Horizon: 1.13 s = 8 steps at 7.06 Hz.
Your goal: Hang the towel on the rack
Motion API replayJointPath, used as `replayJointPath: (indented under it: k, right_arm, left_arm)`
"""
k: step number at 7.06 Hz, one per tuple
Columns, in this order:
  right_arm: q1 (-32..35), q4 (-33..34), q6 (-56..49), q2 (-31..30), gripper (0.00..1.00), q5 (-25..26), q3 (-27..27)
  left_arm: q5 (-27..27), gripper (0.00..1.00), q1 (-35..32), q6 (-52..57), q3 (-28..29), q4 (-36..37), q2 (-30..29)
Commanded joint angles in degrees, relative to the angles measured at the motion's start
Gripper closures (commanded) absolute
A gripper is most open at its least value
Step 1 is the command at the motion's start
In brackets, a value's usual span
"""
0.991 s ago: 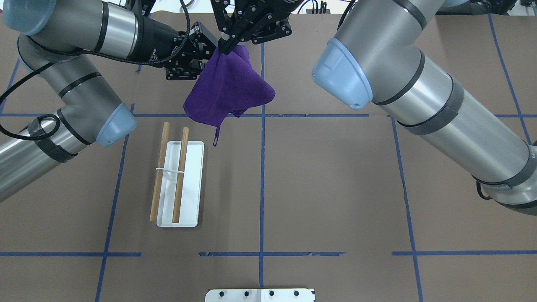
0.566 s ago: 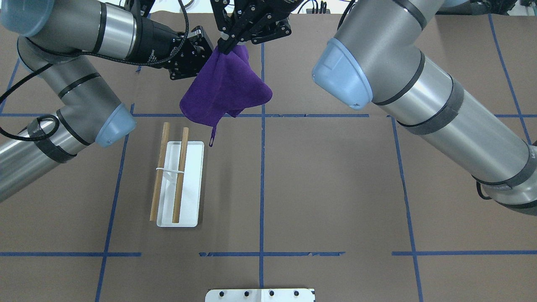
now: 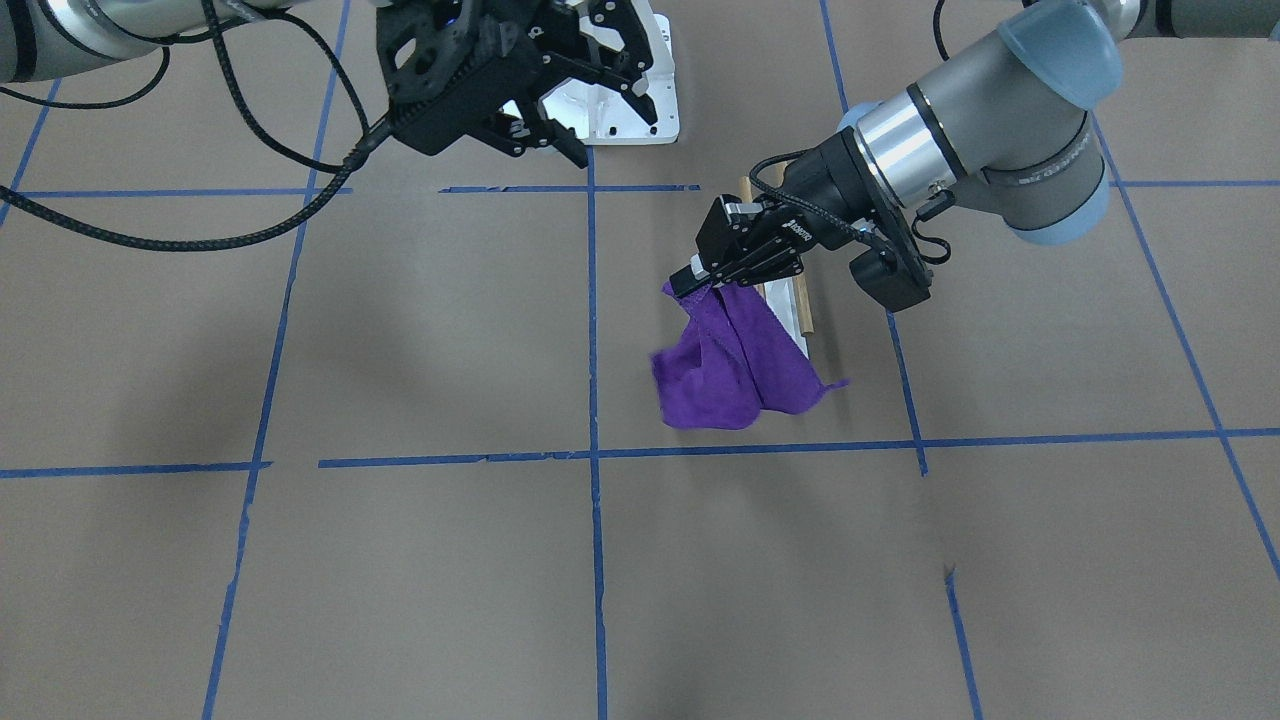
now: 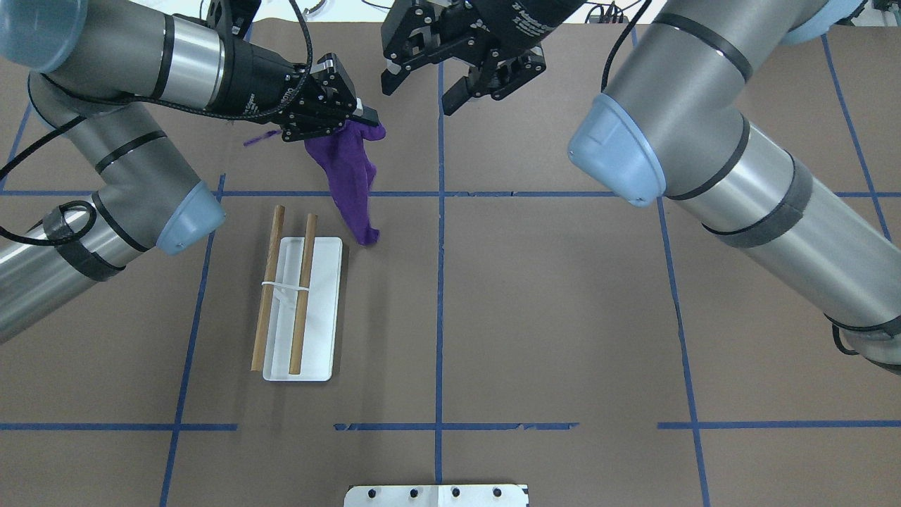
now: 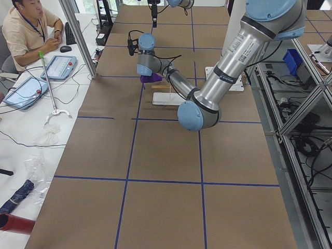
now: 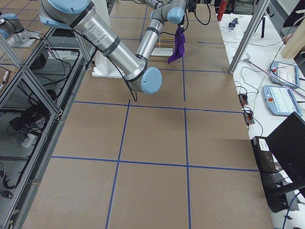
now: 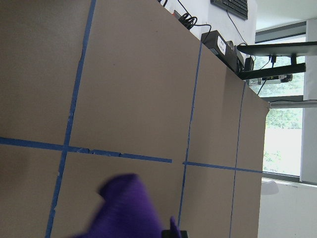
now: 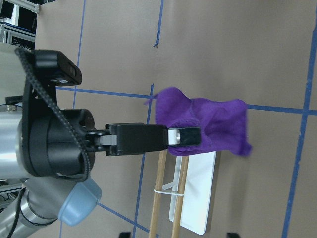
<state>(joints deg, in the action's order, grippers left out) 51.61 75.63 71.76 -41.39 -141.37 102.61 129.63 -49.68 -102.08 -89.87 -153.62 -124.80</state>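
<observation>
The purple towel [image 4: 352, 176] hangs in a narrow fold from my left gripper [image 4: 372, 121], which is shut on its top corner above the table, just beyond the rack's far end. The rack [image 4: 301, 310] stands on its white base with two wooden dowels side by side. In the front view the left gripper [image 3: 686, 286] holds the towel [image 3: 735, 375] in front of the rack [image 3: 800, 305]. My right gripper [image 4: 422, 88] is open and empty. The right wrist view shows the left fingers [image 8: 183, 136] pinching the towel [image 8: 213, 121] above the rack [image 8: 194, 198].
A white bolted pedestal [image 3: 640, 95] sits at the robot's side of the table, its edge also in the overhead view [image 4: 436, 495]. Blue tape lines cross the brown table. An operator [image 5: 28, 28] sits beyond the far edge.
The right gripper let go of the towel, opened and drew back to the right. The left gripper closed on the towel's top, and the towel now hangs narrow from it.
</observation>
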Motion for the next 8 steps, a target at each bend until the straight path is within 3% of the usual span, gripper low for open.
replayJointPath:
  k: [1,3,5,6,8]
  right_arm:
    - [1.65,-4.78,0.14,-7.54,0.00,1.35,3.11]
    - [2.62,-4.96,0.14,-8.80,0.00,1.62,3.12]
    - [3.84,-4.96,1.18,-9.50,0.00,3.02,3.12]
    - [4.89,-4.96,1.11,-10.98,0.00,3.03,3.12]
    - [6.65,-4.96,1.02,-12.65,0.00,3.11,3.03]
  left_arm:
    - [0.10,1.00,1.69,-0.22,-1.62,-5.79,2.79]
    - [2.97,1.00,2.22,0.04,-7.30,-5.99,5.76]
    - [9.04,1.00,1.87,0.39,-11.64,-14.19,17.41]
    - [9.06,1.00,1.61,0.39,-9.47,-24.17,23.75]
    - [9.06,1.00,-1.02,0.48,-6.31,-27.17,26.80]
